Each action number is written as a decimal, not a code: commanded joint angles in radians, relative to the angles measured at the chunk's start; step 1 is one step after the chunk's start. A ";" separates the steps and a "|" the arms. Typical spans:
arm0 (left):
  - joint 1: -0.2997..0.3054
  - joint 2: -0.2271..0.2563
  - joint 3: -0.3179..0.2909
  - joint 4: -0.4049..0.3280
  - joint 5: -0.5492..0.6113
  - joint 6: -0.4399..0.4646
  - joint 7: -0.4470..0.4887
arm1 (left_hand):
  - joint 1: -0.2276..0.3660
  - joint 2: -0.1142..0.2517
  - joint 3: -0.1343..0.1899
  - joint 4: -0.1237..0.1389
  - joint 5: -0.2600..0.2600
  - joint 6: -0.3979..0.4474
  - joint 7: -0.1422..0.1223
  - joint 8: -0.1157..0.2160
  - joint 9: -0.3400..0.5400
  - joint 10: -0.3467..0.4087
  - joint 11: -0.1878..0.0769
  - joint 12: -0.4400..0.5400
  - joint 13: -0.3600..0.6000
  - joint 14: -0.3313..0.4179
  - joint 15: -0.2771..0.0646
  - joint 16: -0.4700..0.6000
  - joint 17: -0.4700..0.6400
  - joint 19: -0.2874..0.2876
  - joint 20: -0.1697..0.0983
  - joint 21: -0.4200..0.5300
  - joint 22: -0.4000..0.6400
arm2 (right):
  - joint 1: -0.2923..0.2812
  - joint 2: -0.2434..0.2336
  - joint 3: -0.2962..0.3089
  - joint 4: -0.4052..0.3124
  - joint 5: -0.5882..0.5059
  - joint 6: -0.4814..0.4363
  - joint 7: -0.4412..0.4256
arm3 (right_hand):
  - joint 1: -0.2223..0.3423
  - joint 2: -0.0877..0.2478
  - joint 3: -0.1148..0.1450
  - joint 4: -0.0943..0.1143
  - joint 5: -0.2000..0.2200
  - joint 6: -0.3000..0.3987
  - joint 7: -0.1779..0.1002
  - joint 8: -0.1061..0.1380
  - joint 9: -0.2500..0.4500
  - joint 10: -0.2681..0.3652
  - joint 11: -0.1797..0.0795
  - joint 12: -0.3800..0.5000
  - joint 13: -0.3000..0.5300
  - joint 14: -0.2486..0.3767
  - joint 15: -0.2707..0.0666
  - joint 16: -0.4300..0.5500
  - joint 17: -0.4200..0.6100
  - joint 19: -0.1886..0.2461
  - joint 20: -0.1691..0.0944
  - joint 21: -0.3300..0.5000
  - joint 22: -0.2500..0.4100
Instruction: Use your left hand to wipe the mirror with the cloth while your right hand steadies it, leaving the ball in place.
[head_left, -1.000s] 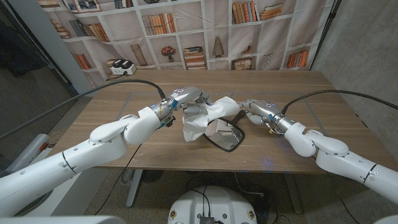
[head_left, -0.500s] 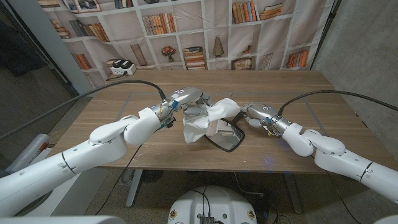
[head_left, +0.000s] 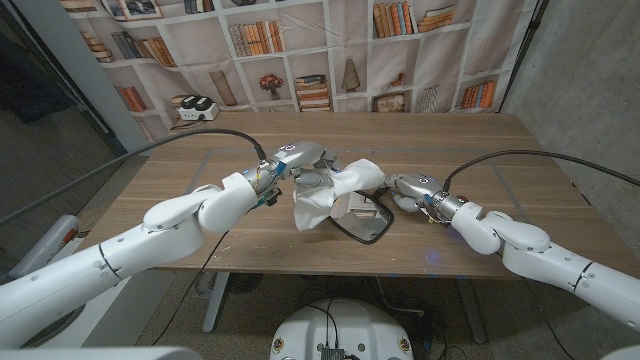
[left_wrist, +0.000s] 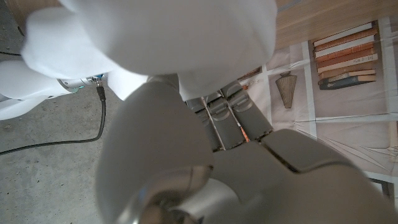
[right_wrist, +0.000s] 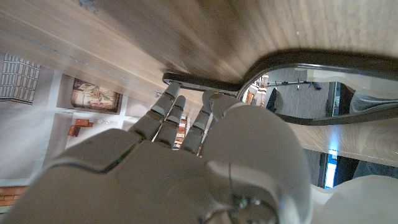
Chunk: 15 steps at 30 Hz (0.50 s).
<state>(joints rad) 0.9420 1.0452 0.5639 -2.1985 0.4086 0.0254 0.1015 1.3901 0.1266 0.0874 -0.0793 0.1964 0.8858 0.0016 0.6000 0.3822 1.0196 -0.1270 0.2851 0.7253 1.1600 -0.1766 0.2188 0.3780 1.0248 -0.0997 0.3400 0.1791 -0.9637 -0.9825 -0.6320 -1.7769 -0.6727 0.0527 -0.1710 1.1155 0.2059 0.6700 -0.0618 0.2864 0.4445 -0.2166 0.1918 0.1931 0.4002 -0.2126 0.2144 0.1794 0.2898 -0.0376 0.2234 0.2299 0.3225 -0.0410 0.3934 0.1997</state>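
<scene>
Wooden table — left hand grips cloth above mirror; right hand, fingers extended, has slid nearer its handle.

Cloth hides mirror far half; near half bare.

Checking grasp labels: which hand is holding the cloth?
The left hand grips the white cloth over the mirror; the right hand rests at the mirror's edge, clothless.

It looks like a robot test room: a printed bookshelf sheet hangs behind the wooden tabletop, beside a bare grey wall.
</scene>
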 joint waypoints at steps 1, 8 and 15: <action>-0.006 -0.001 0.002 0.009 0.000 -0.004 -0.005 | 0.008 0.003 0.036 0.028 0.005 0.004 0.005 0.006 0.003 0.034 -0.031 0.000 0.004 0.046 -0.049 0.000 0.006 -0.002 -0.002 -0.001 0.005 | 0.015 0.007 -0.028 0.018 -0.031 0.031 -0.002 | -0.001 -0.001 -0.012 0.010 -0.005 0.010 -0.005 -0.001 0.002 0.005 0.000 -0.002 0.002 0.007 -0.149 0.000 0.006 -0.005 -0.158 0.010 0.002; -0.009 -0.004 0.003 0.019 -0.004 -0.011 -0.003 | 0.007 0.002 0.036 0.029 0.005 0.003 0.003 0.007 0.003 0.033 -0.031 -0.004 0.004 0.046 -0.048 -0.001 0.006 -0.004 0.000 -0.003 0.005 | 0.020 0.018 -0.037 0.039 -0.037 0.052 -0.016 | 0.000 0.000 -0.013 0.010 -0.007 0.014 -0.005 0.000 0.002 0.003 0.000 -0.003 0.002 0.010 -0.150 0.000 0.006 -0.006 -0.157 0.011 0.002; -0.020 -0.012 0.010 0.033 -0.004 -0.022 -0.007 | 0.008 0.001 0.037 0.029 0.005 0.005 0.001 0.008 0.001 0.036 -0.032 -0.006 0.006 0.047 -0.049 -0.001 0.007 -0.001 -0.002 -0.003 0.005 | 0.013 0.022 -0.045 0.071 -0.074 0.087 -0.102 | -0.047 -0.011 0.002 0.029 -0.026 0.135 -0.007 0.025 0.005 0.095 0.004 0.023 0.003 0.092 -0.168 -0.010 -0.026 0.031 -0.165 0.038 -0.002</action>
<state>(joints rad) 0.9334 1.0421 0.5663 -2.1816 0.4062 0.0165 0.0977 1.3901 0.1266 0.0874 -0.0793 0.1964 0.8849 0.0007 0.5997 0.3824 1.0196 -0.1270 0.2780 0.7279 1.1600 -0.1765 0.2185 0.3832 1.0249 -0.0998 0.3401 0.1791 -0.9493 -0.9698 -0.6605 -1.7430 -0.7058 0.0994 -0.1969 1.0920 0.1937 0.6598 -0.0420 0.2691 0.5304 -0.2216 0.2082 0.1926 0.4560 -0.2093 0.2253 0.1794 0.3518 -0.0413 0.2229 0.2136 0.3333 -0.0420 0.4193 0.1985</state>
